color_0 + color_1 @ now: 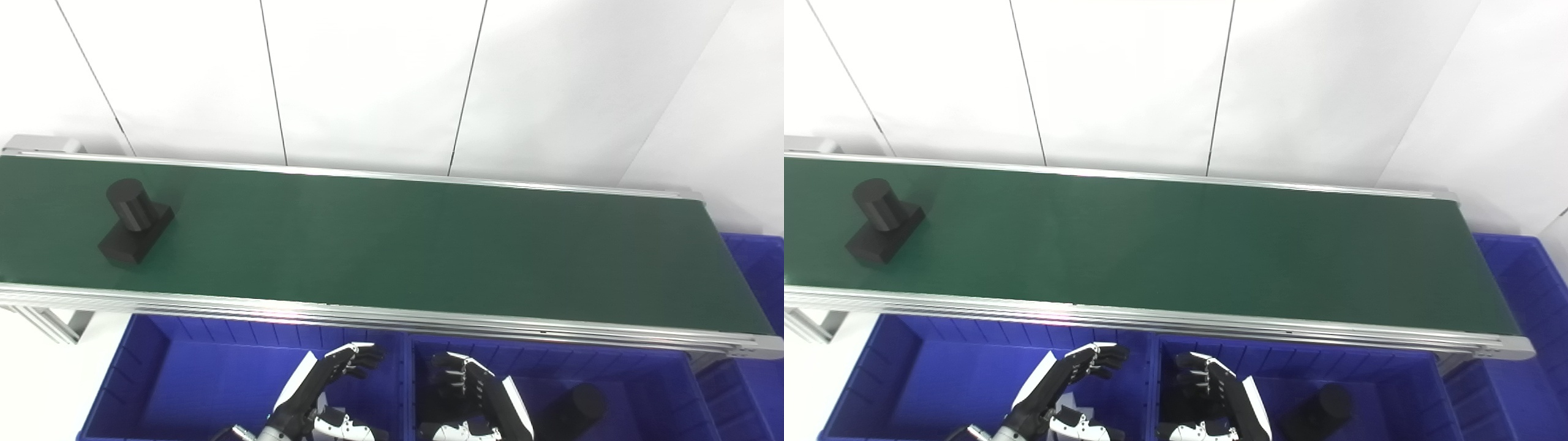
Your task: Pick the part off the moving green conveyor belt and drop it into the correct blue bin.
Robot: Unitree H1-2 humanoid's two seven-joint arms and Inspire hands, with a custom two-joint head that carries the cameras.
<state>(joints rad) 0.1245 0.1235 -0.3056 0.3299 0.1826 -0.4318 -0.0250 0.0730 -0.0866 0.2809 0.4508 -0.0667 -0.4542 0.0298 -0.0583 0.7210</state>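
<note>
Fingers [361, 355] of the left hand [324, 383] are loosely curled and spread, gripping nothing, and those of the right hand [471, 389] are likewise apart and empty. Both hands hang low, below the near rail of the belt, the left over the left bin [153, 367] and the right over the right bin [661, 380]. A dark cylinder [579, 407] already lies in the right bin, just beside the right hand.

Further out, the green belt [429, 245] runs across the whole view, and the part [135, 223] sits near its far left end, well apart from both hands. It is a black block with a round post standing up from it, turned at an angle to the belt's edges.

Timing looks like the main risk. If a hand rises late, the part could ride past it and on toward the third bin [759, 269] at the right end of the belt. The skewed block could also twist or tip if fingers close on the post off-centre. A hand lifting carelessly might knock the metal rail [367, 315]. Choosing the wrong bin is also possible, since the left one holds pale pieces and the right one a dark cylinder, and this part is a different shape.
</note>
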